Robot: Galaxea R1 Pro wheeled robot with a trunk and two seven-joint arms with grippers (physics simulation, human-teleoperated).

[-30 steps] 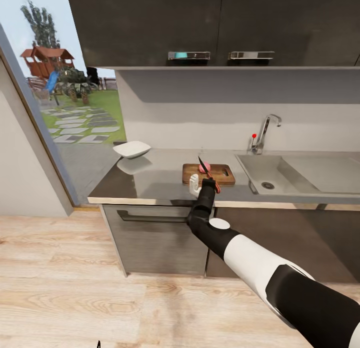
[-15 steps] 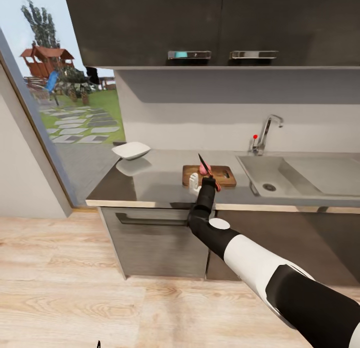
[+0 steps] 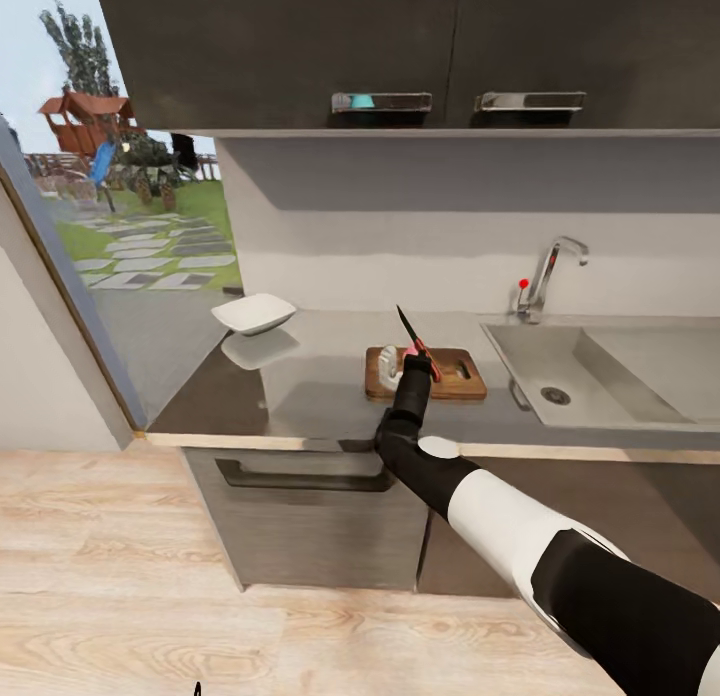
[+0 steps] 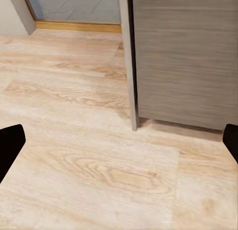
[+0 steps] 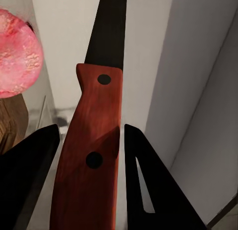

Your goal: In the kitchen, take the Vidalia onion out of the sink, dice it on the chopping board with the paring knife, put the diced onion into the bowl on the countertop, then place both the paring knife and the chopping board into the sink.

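The right gripper [image 3: 414,360] is up over the near edge of the chopping board [image 3: 455,374], jaws clenched on the red handle of the paring knife [image 3: 412,337], whose dark blade points up and to the left, and in the right wrist view the Vidalia onion [image 5: 15,54] sits just beside the blade, above the wood. The board lies on the steel counter [image 3: 310,391] between the white bowl [image 3: 254,313] at the far left and the sink [image 3: 600,371] on the right. The left gripper [image 4: 119,141] hangs low over the wooden floor [image 4: 74,141] by the cabinet [image 4: 183,56], jaws spread wide and released.
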